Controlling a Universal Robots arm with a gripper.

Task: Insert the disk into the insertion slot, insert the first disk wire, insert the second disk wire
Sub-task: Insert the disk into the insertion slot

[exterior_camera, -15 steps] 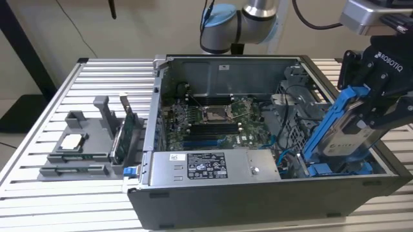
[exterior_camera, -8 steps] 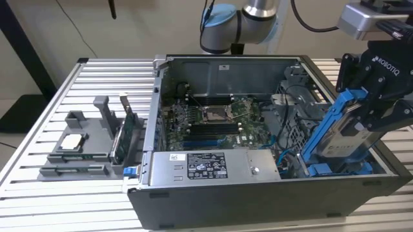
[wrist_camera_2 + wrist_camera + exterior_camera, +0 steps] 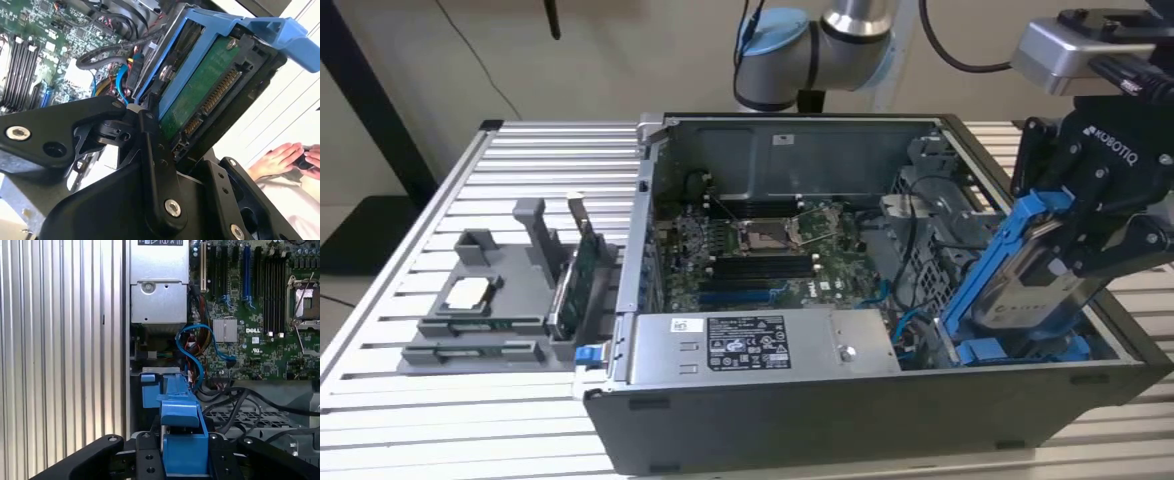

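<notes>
Exterior view: the gripper (image 3: 1070, 262), black, was clamped on the disk (image 3: 1034, 292) at the exterior view's right. The disk leaned steeply in its blue carrier. Its lower end had dipped toward the insertion slot (image 3: 1014, 352) in the lower right corner of the open computer case (image 3: 854, 405). By the look of it the disk was not seated, so the first step was only partly done and both wire steps were left. A grey power-supply box (image 3: 761, 345) sat along the case's front edge, with the motherboard (image 3: 761, 250) behind it. A grey tray (image 3: 494, 300) of parts lay well apart at the exterior view's left.

Second wrist view: the black fingers (image 3: 152, 150) pinched the disk's carrier, with the green circuit-board underside and connector pins (the wires' target, probably) facing the camera. A black cable (image 3: 100, 57) looped just beside the disk. A person's hand (image 3: 280, 157) rested beyond the case.

First wrist view: the blue carrier pointed toward the slot's blue fitting. A blue cable (image 3: 200, 350) and black cables (image 3: 235, 400) crowded near the slot and might snag.
</notes>
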